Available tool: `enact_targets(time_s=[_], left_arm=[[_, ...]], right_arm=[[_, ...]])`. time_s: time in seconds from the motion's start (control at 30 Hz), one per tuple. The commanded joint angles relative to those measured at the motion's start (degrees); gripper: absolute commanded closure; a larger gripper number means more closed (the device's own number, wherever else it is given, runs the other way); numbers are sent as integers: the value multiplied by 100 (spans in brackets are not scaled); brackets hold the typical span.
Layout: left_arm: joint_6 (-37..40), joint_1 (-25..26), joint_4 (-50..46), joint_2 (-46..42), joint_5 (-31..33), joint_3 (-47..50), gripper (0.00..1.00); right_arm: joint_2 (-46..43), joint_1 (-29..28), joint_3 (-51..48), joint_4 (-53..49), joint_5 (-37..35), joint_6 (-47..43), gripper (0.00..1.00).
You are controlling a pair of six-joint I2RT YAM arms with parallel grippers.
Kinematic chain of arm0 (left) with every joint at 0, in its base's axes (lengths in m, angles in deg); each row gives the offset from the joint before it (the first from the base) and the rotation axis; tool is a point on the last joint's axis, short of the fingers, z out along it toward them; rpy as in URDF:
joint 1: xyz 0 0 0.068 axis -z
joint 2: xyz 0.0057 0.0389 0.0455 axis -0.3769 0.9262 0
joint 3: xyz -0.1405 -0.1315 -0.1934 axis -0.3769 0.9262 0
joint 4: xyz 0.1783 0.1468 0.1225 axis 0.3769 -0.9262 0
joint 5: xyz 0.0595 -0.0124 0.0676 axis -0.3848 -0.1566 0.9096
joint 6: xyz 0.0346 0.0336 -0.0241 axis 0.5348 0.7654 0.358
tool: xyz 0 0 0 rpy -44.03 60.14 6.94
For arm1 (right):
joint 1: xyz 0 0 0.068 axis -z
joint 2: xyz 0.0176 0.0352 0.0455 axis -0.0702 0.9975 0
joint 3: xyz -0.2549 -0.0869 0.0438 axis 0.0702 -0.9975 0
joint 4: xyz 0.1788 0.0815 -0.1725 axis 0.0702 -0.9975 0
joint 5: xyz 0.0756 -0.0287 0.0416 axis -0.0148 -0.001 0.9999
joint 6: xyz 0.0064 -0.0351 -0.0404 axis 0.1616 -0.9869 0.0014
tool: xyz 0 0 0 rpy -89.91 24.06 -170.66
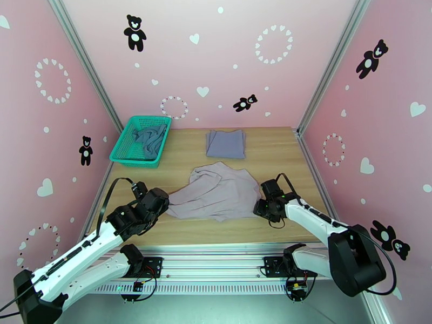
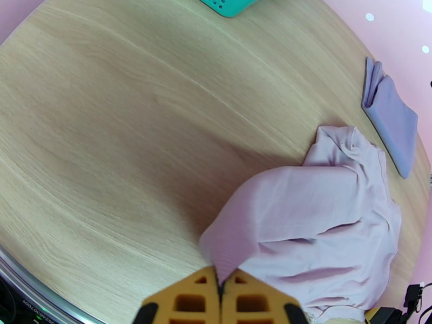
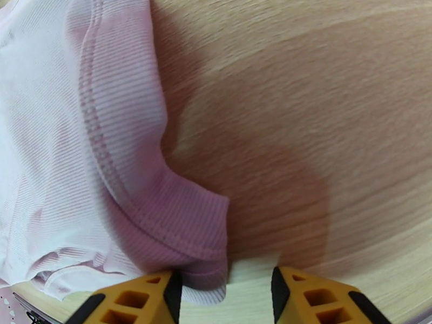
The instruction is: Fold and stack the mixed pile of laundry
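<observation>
The pale mauve top (image 1: 221, 193) lies loosely spread and rumpled in the middle of the table (image 1: 281, 157), between the two arms. The left fingers (image 1: 163, 205) sit at its near left edge and the right fingers (image 1: 259, 207) at its right edge.

In the left wrist view, the left fingers (image 2: 213, 301) are pressed together with a corner of the pale mauve top (image 2: 313, 222) pinched between them. The cloth rises from the table (image 2: 108, 130) into that pinch and spreads away in soft folds to the right.

In the right wrist view, the right fingers (image 3: 146, 301) stand apart with a clear gap between them. A hemmed corner of the pale mauve top (image 3: 65, 157) hangs down into that gap on its left side, touching the inner face of the left-hand finger. The right-hand finger is clear of the cloth, with bare table (image 3: 324, 103) in front of it. The cloth is not clamped.

The grey-lavender garment (image 1: 225, 144) lies neatly folded at the back of the table, well apart from both arms. It also shows at the right edge of the left wrist view (image 2: 391, 120).

The teal-blue top (image 1: 150, 137) lies crumpled inside the green basket (image 1: 121, 152), which stands at the back left corner of the table. One corner of the green basket (image 2: 229, 4) shows at the top of the left wrist view.
</observation>
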Motion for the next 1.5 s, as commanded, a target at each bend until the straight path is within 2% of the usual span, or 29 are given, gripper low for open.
enact_targets(time_s=[0.0,0.1,0.13,0.17,0.2,0.33,0.43,0.6,0.77,0.93,1.07,1.27,1.37,1.47], left_arm=[[80,-46,94,50,-102,-46,100],[82,-43,93,67,-97,-55,100],[81,-46,93,59,-97,-55,100],[90,-43,93,59,-97,-68,100],[103,-43,77,55,-89,-90,100],[363,-43,-126,45,9,-491,100],[827,-43,-464,89,142,-1320,100],[1813,-43,-1067,361,308,-3260,100],[2516,-43,-1481,686,255,-5062,100],[2832,-45,-1927,872,275,-6367,100],[3021,-48,-2186,940,635,-7017,100],[3309,-43,-2191,1415,1070,-7253,100],[3475,-123,-2079,1964,1225,-7349,100],[3557,-773,-1755,2554,623,-7416,100]], right_arm=[[240,22,-76,277,85,-14,59],[396,22,-150,474,198,16,70],[422,21,-182,525,224,45,79],[434,24,-221,570,241,63,95],[415,22,-249,586,251,82,100],[24,22,-56,214,232,-11,100],[-626,22,545,-645,-7,-253,100],[-1573,39,2398,-2283,-556,-839,100],[-1704,39,4537,-3350,-859,-1393,100],[-1384,39,6517,-3895,-1067,-1783,100],[-911,39,7614,-4041,-1423,-2052,100],[235,101,8213,-3757,-1436,-2347,100],[981,406,8514,-3605,-1068,-2446,100],[1683,745,8835,-3288,-650,-2513,100]])
